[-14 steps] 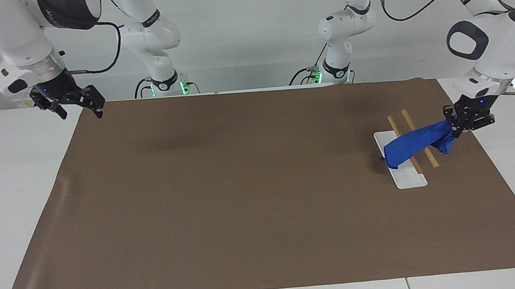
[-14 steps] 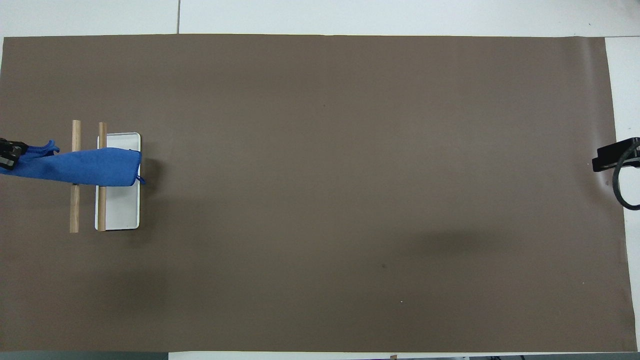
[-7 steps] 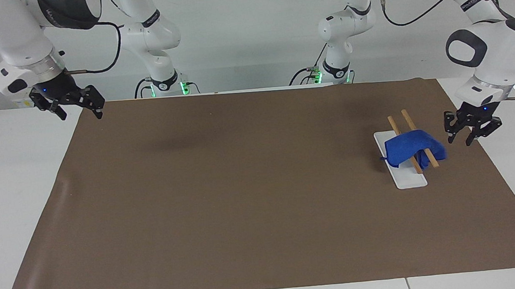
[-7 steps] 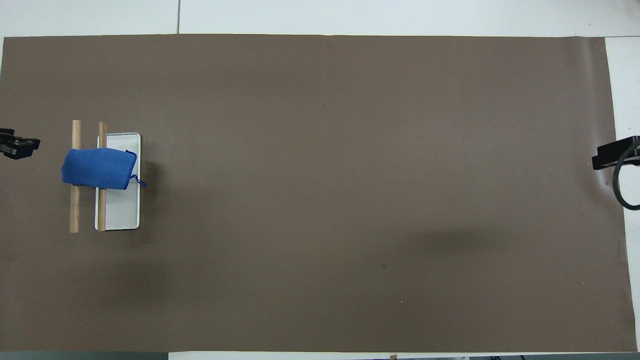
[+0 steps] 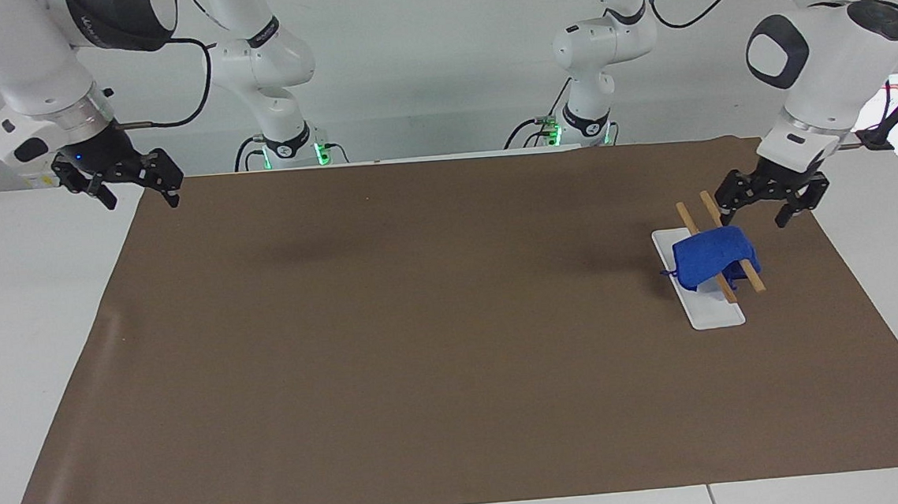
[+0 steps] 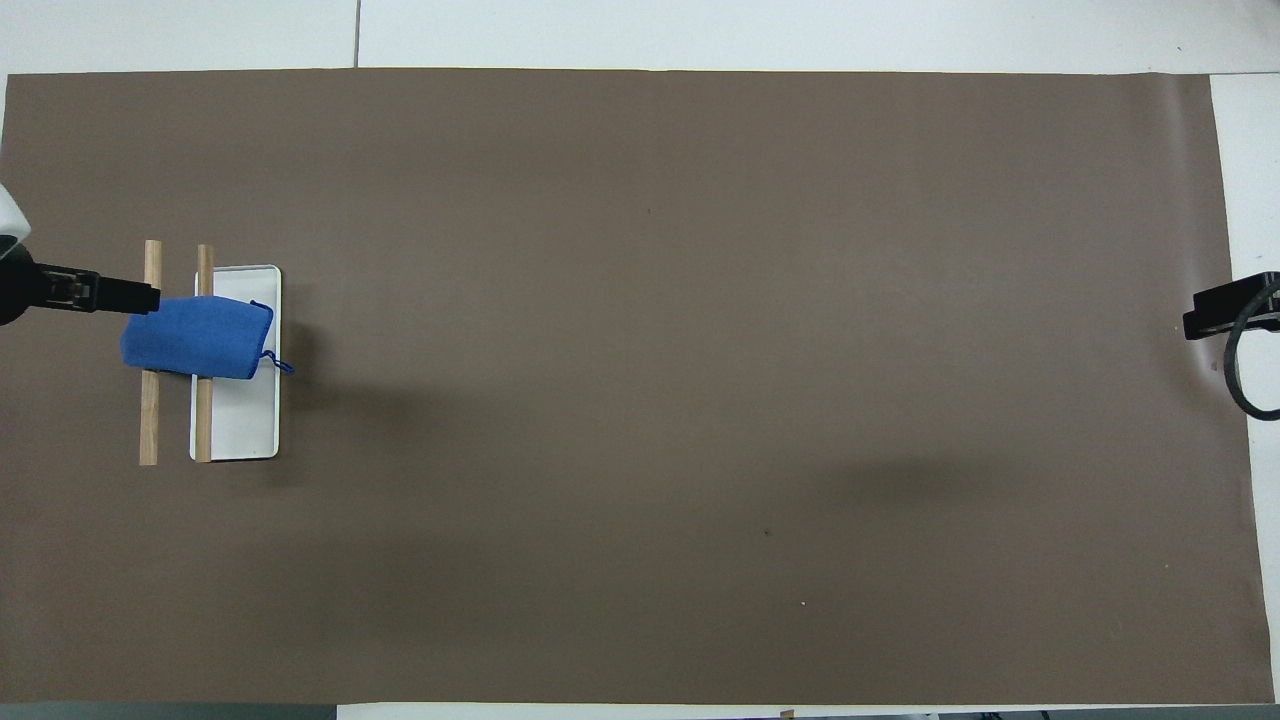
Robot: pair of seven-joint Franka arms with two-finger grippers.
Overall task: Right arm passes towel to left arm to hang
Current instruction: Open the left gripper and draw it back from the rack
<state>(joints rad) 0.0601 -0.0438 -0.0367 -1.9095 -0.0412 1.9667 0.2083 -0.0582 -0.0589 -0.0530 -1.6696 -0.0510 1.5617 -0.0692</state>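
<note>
The left claw [image 5: 764, 200] hangs spread and empty just over the rack's two wooden rails [image 5: 739, 263], toward their ends farther from the robots and close to the towel [image 5: 712, 256] without touching it. A second ago it was pinching one end of the towel, stretched taut out past the rails toward the left arm's end of the worktop [image 5: 422, 325]; half a second ago its fingers had parted and the cloth had fallen. Since then the claw has risen and swung inward over the rack.

The towel is now draped across both rails in a compact hump, one side hanging toward the white tray [image 5: 712, 314] beneath the rack, its small loop sticking out on the tray side. In the overhead view the towel [image 6: 196, 336] sits across the middle of the rails [image 6: 150, 420], with the left claw [image 6: 100, 293] covering its edge from above; the facing view shows a gap between them.

The right claw [image 5: 128, 176], blue light showing, hovers spread and empty over the middle of the brown mat's short edge at the right arm's end of the worktop; that arm waits.

Judging by this, the hand-over is over and the hanging is essentially done: the towel rests on the rack by itself. What seems next is for the left arm to move further in over the towel without snagging the cloth. The drape looks bunched rather than smoothed, so a brush from the claw could pull it off the rails.
</note>
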